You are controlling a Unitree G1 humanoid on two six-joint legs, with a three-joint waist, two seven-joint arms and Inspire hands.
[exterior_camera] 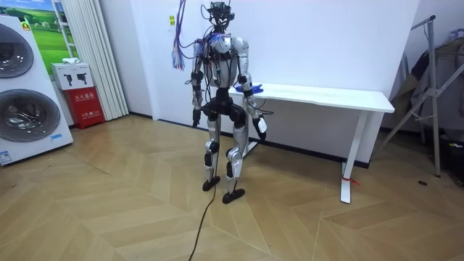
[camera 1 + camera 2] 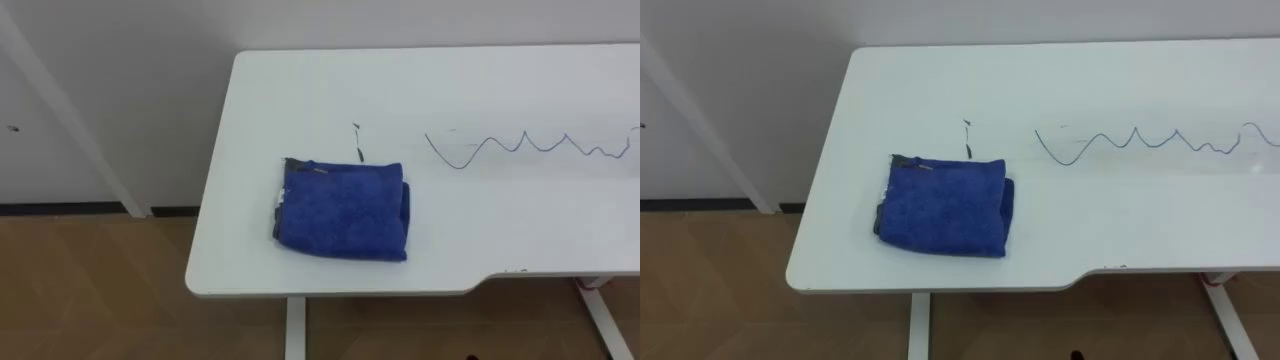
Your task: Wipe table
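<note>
A folded blue cloth (image 2: 343, 210) lies on the white table (image 2: 520, 230) near its left front corner; it also shows as a blue patch (image 1: 251, 88) in the room view. A wavy blue pen line (image 2: 520, 147) runs across the tabletop to the right of the cloth, and a small dark mark (image 2: 357, 140) sits just behind the cloth. In the room view I stand at the table's left end, facing it. My left hand (image 1: 194, 118) and right hand (image 1: 261, 127) hang low at my sides, away from the cloth.
A slanted white bar (image 2: 70, 120) crosses the wall left of the table. Wooden floor (image 2: 90, 290) lies left of and below the table edge. Washing machines (image 1: 22, 94) and a red box (image 1: 85, 105) stand at the room view's left, a metal stand (image 1: 433, 87) at its right.
</note>
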